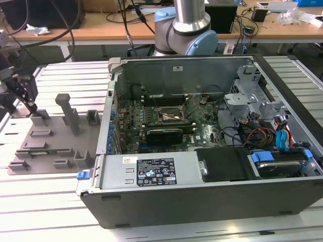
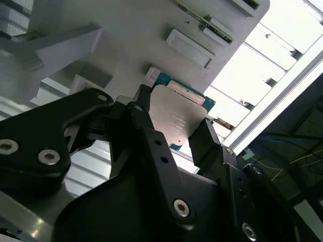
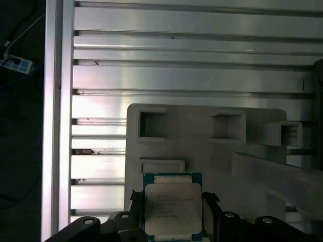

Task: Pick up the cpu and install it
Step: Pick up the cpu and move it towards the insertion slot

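Observation:
The cpu (image 3: 173,209) is a flat square chip with a silver-grey metal top and a green rim; it sits between the two black fingers of my gripper (image 3: 173,199). In the second wrist view the fingers (image 2: 145,108) press against opposite edges of the cpu (image 2: 177,120), so the gripper (image 2: 174,122) is shut on it. The grey plastic tray (image 3: 202,151) lies just beneath the chip. In the exterior view my gripper (image 1: 29,103) hangs over the tray (image 1: 50,146) at the exterior view's left. The motherboard socket (image 1: 169,117) lies inside the open computer case.
The open computer case (image 1: 202,201) takes up the middle and the exterior view's right, with cables, a drive cage (image 1: 252,96) and a power supply (image 1: 151,171) inside. Upright grey blocks (image 1: 68,111) stand on the tray. The ribbed aluminium table (image 3: 176,50) lies underneath.

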`<act>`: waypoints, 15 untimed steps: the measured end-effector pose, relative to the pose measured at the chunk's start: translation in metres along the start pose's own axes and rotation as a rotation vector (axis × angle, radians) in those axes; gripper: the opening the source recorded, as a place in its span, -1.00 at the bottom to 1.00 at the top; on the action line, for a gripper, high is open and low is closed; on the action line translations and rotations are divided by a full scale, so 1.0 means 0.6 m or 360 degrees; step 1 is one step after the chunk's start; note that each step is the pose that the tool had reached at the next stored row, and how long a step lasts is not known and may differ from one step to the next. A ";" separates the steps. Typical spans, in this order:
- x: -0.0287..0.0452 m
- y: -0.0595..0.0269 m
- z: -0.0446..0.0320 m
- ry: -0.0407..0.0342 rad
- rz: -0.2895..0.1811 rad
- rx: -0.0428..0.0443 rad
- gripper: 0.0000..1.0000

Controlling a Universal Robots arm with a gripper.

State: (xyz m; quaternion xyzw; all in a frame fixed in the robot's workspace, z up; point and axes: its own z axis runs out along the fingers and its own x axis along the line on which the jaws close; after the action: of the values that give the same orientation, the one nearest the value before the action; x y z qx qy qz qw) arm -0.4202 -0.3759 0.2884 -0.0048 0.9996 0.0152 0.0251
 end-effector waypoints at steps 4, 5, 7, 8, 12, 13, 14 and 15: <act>-0.001 0.003 -0.013 0.0000 0.0000 0.0000 0.09; -0.001 0.003 -0.014 0.0000 0.0000 0.0000 0.09; -0.001 0.004 -0.018 0.0000 0.0000 0.0000 0.09; -0.001 0.005 -0.021 0.0000 0.0000 0.0000 0.09; -0.002 0.007 -0.035 0.0000 0.0000 0.0000 0.09; -0.002 0.008 -0.038 0.0000 0.0000 0.0000 0.09; -0.003 0.008 -0.041 0.0000 0.0000 0.0000 0.09; -0.003 0.009 -0.045 0.0000 0.0000 0.0000 0.09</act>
State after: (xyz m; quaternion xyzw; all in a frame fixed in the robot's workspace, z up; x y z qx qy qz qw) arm -0.4199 -0.3714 0.3154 -0.0048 0.9996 0.0152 0.0251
